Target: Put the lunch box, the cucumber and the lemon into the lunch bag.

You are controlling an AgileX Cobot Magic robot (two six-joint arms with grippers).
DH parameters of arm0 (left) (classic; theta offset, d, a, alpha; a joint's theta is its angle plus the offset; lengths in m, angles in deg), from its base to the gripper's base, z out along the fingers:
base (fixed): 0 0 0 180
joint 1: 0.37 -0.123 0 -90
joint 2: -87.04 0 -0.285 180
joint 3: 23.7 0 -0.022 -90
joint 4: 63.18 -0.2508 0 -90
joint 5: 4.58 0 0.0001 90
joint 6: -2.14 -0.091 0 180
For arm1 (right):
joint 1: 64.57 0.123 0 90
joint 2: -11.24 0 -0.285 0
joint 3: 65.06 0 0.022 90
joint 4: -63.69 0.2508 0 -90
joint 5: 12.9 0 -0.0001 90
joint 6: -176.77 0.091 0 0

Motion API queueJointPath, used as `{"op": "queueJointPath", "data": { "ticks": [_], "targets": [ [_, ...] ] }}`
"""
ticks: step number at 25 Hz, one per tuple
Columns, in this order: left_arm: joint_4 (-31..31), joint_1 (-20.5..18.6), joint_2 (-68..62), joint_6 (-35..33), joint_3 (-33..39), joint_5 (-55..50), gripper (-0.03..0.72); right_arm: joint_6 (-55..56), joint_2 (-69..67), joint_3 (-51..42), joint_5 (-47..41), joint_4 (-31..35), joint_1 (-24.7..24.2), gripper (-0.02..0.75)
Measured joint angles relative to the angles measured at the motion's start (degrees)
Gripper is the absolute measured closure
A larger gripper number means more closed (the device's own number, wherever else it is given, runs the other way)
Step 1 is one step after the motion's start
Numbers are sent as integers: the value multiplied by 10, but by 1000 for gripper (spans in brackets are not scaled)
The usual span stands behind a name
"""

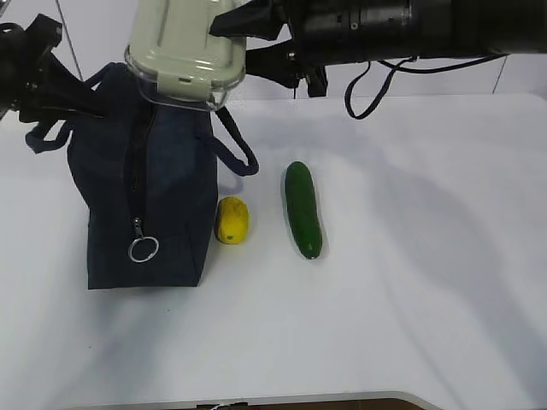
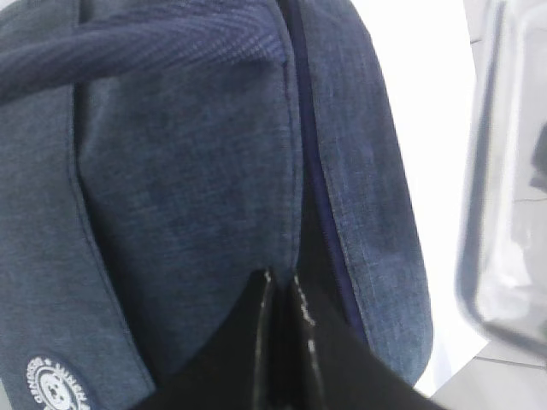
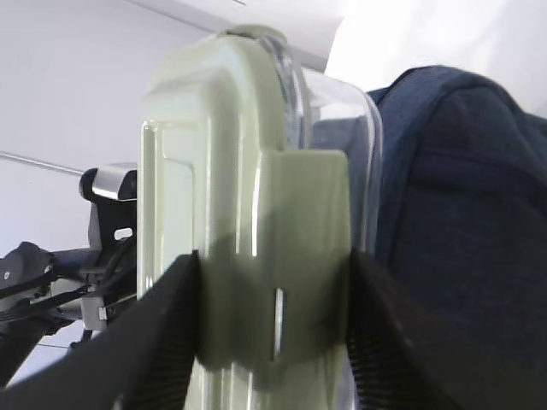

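The right claw (image 3: 273, 316) is clenched on the lunch box (image 1: 184, 53), its two black fingers pressed against one long side over the sage-green clip, and it carries the box in the air above the lunch bag (image 1: 145, 196). In the exterior view the box hangs over the bag's rear top, lid facing up and toward the camera, tipped a little, with its long axis running roughly along the bag's zipper line. The left claw (image 2: 282, 290) is closed tight with its tips against the bag's navy fabric beside the zipper seam; whether it pinches cloth or only presses there is hard to tell from the wrist view. The zipper runs down the bag's top and front to its ring pull (image 1: 143, 249), and from here the mouth looks parted only narrowly, so the box probably has to keep its long axis along the zipper line as it goes down. The lemon (image 1: 232, 220) lies on the counter (image 1: 427, 256) just right of the bag, and the cucumber (image 1: 303, 209) lies right of the lemon, parallel to the bag's side; the right arm is the nearer to both.
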Motion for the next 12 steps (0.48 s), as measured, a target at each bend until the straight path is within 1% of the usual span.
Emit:
{"op": "queueJointPath", "data": {
  "ticks": [8, 12],
  "targets": [
    [0, 1, 0, -1, 0, 0, 699, -9, -28, 0, 11, 5, 33, 349],
    [0, 1, 0, -3, 0, -2, 699, -15, -33, 1, 15, 1, 36, 350]
  ]
}}
